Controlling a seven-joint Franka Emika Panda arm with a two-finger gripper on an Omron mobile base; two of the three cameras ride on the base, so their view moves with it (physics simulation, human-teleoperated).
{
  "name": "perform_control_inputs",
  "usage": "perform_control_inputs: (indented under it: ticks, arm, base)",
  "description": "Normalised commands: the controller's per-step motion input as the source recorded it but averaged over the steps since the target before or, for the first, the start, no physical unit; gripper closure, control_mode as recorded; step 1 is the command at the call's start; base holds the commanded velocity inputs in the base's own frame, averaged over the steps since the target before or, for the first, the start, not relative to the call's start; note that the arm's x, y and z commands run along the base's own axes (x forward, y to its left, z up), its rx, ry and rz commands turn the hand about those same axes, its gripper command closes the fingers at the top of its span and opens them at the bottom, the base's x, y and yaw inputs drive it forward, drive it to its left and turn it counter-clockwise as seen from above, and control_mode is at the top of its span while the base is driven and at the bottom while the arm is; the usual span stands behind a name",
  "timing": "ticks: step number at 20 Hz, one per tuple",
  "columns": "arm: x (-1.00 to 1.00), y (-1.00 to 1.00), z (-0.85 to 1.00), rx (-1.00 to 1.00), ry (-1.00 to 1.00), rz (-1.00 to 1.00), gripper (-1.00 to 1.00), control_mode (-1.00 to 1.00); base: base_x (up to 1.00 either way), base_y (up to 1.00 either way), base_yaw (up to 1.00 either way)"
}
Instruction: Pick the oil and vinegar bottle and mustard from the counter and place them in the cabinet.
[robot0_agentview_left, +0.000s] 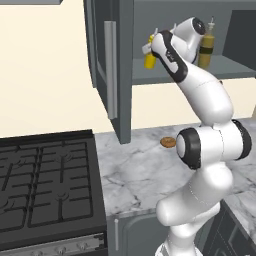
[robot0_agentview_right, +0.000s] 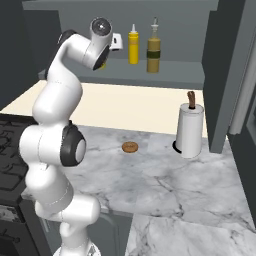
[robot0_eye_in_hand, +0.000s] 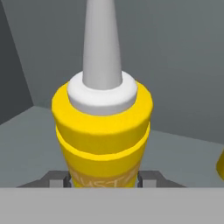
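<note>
Hand (robot0_eye_in_hand: 103, 179) clamped on mustard (robot0_eye_in_hand: 103, 131) – upright, inside cabinet (robot0_agentview_left: 165, 75) over shelf

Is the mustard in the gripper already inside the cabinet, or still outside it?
Inside. The mustard, shut in the gripper, sits upright within the cabinet above its shelf, left of the oil and vinegar bottle.

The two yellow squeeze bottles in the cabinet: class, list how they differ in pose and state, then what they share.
1. The mustard is clamped between the gripper's fingers; the other yellow bottle stands free on the cabinet shelf.
2. The free bottle stands right beside the oil and vinegar bottle; the mustard is further from it.
Shared: yellow bodies, upright, inside the cabinet.
</note>
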Motion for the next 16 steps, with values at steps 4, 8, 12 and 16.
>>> perform_control_inputs:
  ticks: [4,8,12,16]
  arm:
    - [0.4,0.16,-0.38,0.0,0.05,0.02,-1.0,-1.0]
    - [0.3,0.09,-0.31,0.0,0.01,0.02,-1.0,-1.0]
    - [0.11,0.01,-0.26,0.0,0.0,0.01,-1.0,-1.0]
    - [0.13,0.02,-0.25,0.0,0.0,0.02,-1.0,-1.0]
  base:
    - [0.0,0.0,0.0]
    - [0.0,0.0,0.0]
    - [0.0,0.0,0.0]
    - [0.0,0.0,0.0]
